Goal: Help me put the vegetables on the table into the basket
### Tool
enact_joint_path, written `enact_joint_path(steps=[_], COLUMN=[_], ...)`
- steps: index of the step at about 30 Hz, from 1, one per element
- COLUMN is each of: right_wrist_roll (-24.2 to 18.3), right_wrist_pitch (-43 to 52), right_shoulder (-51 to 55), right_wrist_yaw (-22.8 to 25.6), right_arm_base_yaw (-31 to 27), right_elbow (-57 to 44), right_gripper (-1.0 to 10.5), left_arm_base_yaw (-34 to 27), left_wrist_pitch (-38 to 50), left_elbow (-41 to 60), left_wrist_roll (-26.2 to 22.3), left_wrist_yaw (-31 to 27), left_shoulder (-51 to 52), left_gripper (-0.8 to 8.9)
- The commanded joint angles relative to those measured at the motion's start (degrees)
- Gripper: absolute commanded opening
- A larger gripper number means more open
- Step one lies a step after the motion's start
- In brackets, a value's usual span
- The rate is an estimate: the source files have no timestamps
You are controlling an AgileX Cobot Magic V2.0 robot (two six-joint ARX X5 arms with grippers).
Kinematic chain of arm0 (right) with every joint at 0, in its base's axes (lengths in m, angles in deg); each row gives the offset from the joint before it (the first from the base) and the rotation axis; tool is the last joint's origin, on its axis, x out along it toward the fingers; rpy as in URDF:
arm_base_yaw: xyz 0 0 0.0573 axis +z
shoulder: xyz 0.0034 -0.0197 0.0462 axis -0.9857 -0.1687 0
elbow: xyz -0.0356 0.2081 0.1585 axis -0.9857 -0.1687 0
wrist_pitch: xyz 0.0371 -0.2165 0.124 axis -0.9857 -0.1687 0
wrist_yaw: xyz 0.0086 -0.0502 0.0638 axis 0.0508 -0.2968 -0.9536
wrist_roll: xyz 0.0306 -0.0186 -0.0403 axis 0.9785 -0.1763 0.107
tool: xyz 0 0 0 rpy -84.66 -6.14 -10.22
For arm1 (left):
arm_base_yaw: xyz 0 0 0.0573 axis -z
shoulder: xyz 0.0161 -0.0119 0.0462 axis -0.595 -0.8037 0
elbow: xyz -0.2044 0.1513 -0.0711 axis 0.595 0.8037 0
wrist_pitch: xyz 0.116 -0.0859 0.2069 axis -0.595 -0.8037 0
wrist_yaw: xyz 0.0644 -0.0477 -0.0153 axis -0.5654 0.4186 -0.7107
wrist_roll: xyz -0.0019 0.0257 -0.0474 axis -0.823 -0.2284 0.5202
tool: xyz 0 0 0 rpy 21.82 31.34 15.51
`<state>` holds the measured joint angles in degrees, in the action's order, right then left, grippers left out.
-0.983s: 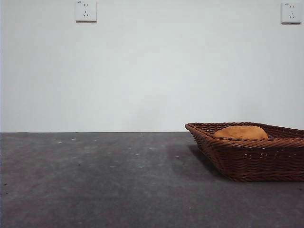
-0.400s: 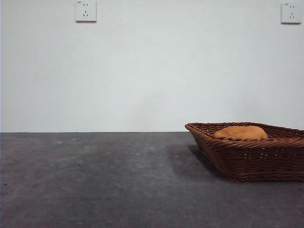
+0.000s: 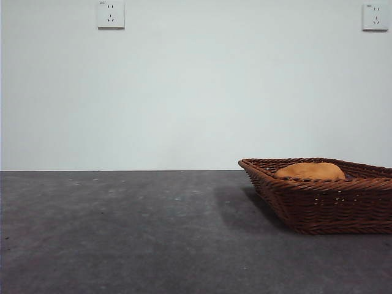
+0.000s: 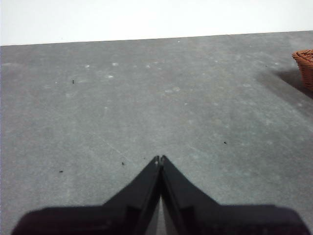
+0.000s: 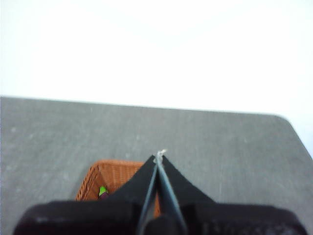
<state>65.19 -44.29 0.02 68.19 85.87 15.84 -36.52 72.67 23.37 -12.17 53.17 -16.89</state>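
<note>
The dark brown woven basket [image 3: 331, 205] stands at the right of the table [image 3: 122, 233] in the front view, with the orange-brown tuber [image 3: 309, 171] lying inside it. From the right wrist view, a corner of the basket [image 5: 105, 177] shows under my right gripper [image 5: 159, 155], which is shut and empty above it; a green stem tip [image 5: 102, 191] lies inside. My left gripper [image 4: 160, 158] is shut and empty over bare table, with the basket's edge [image 4: 305, 63] far off to the side. The corn cob is hidden.
Two wall sockets [image 3: 111, 14] sit high on the white wall behind the table. The table's far edge and a rounded corner [image 5: 281, 117] show in the right wrist view.
</note>
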Motion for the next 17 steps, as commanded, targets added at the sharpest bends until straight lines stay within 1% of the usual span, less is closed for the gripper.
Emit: enact_joint_path(steps=[1, 6, 11, 14, 17], right_wrist_roll=[-0.07, -0.04, 0.42, 1.79, 2.97], right_wrist_pitch=[4.17, 13.49, 22.14, 25.97, 26.77], right_shoulder=[5.16, 14.36, 22.16, 26.12, 29.57], right_wrist_yaw=[0.57, 1.86, 2.64, 3.78, 4.72], right_arm_base_yaw=[-0.04, -0.04, -0.04, -0.04, -0.04], right_elbow=[-8.52, -24.48, -38.21, -45.29, -51.15], right_gripper=[0.0, 0.0, 0.0, 0.0, 0.0], left_arm_base_yaw=[-0.24, -0.24, -0.24, -0.24, -0.24], left_wrist_pitch=[0.35, 0.35, 0.35, 0.35, 0.35], left_elbow=[0.55, 0.55, 0.55, 0.55, 0.55], left_wrist_roll=[0.52, 0.52, 0.52, 0.52, 0.52], left_wrist_yaw=[0.0, 0.0, 0.0, 0.0, 0.0], left_shoulder=[0.02, 0.02, 0.02, 0.02, 0.02], left_gripper=[-0.04, -0.04, -0.04, -0.04, -0.04])
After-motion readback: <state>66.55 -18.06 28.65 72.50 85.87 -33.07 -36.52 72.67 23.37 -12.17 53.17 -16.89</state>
